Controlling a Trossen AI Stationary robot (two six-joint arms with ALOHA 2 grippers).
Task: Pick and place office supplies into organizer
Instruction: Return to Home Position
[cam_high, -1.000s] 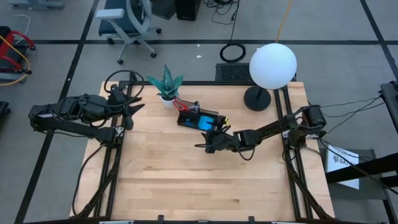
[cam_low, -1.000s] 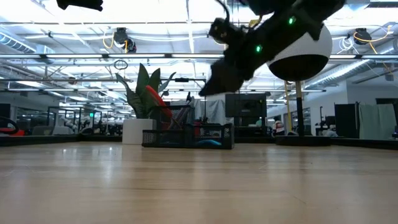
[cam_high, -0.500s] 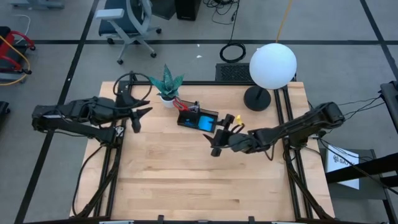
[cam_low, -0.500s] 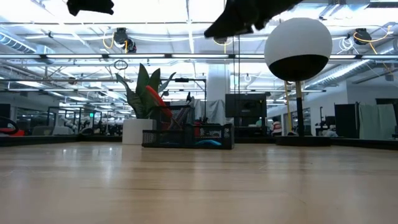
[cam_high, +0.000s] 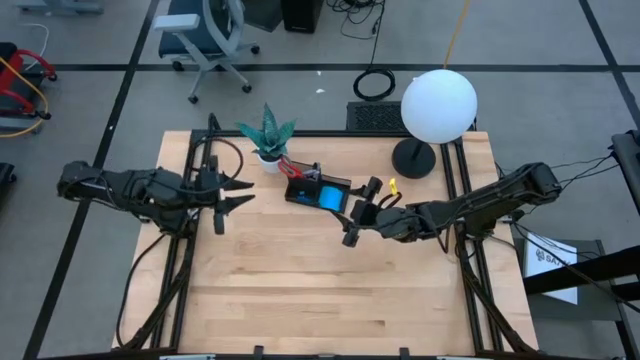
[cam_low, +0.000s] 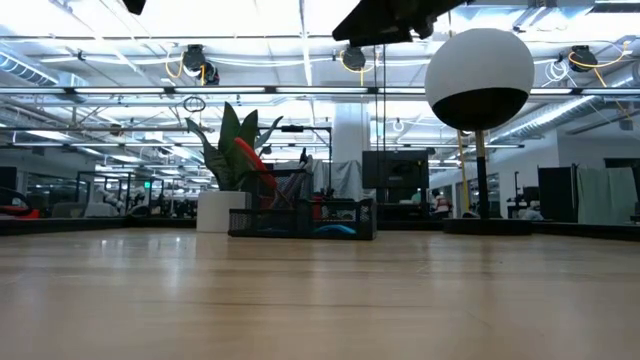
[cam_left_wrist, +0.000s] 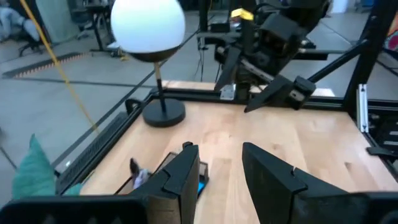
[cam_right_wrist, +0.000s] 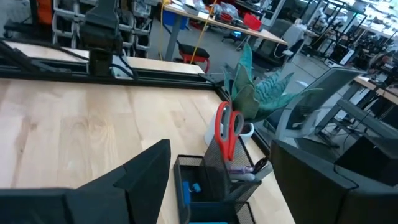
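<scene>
The black organizer (cam_high: 318, 190) stands at the table's far middle, next to the potted plant. It holds red-handled scissors (cam_right_wrist: 225, 129) standing upright in the taller back section, pens (cam_right_wrist: 247, 172), a blue notepad (cam_high: 330, 197) and a tiny blue block (cam_right_wrist: 194, 187). In the low view the organizer (cam_low: 305, 216) shows with the scissors (cam_low: 250, 160) sticking up. My right gripper (cam_high: 358, 212) hovers open just right of and nearer than the organizer, facing it (cam_right_wrist: 221, 152). My left gripper (cam_high: 241, 196) is open, in the air left of the organizer (cam_left_wrist: 217, 165).
A lamp with a white globe (cam_high: 439, 105) and round black base (cam_high: 412, 158) stands at the far right. The green potted plant (cam_high: 267, 135) sits just left of the organizer. Black frame rails (cam_high: 175, 260) run along both table sides. Bare wood (cam_high: 320, 290) fills the near half.
My right gripper has risen, still partly in the low view at its top edge, and drawn back a little toward the table's right, away from the organizer. My left gripper has moved toward the table's right, closer to the organizer. The organizer and its contents have stayed put.
</scene>
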